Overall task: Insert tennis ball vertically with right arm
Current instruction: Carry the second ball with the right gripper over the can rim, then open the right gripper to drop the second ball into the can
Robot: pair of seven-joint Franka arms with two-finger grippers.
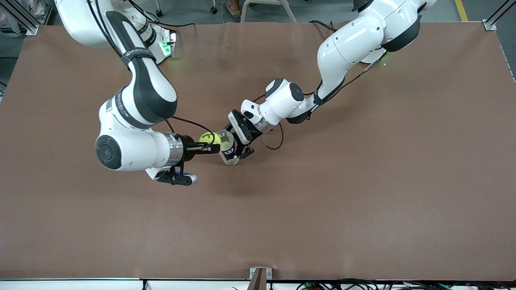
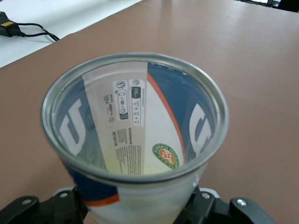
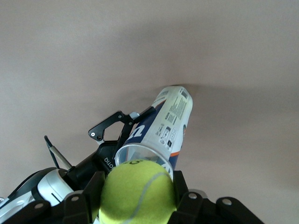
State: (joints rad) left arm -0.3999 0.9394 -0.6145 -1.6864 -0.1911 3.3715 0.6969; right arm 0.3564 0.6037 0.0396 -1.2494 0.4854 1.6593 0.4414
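A yellow-green tennis ball (image 1: pixel 210 138) (image 3: pixel 138 191) sits between the fingers of my right gripper (image 1: pixel 210 146) (image 3: pixel 137 193), which is shut on it right beside the open mouth of a clear ball can (image 1: pixel 228 148) (image 3: pixel 163 126). The can has a blue, white and orange label. It is held tilted with its base off the brown table (image 1: pixel 363 181). My left gripper (image 1: pixel 242 145) (image 2: pixel 140 205) is shut around the can's wall well below its metal rim (image 2: pixel 135 175). The can's inside looks empty in the left wrist view.
The brown mat covers most of the table. A black cable (image 1: pixel 274 141) loops off the left wrist beside the can. The table's front edge (image 1: pixel 258 278) carries a small bracket and cables. A power adapter (image 2: pixel 9 28) lies off the mat.
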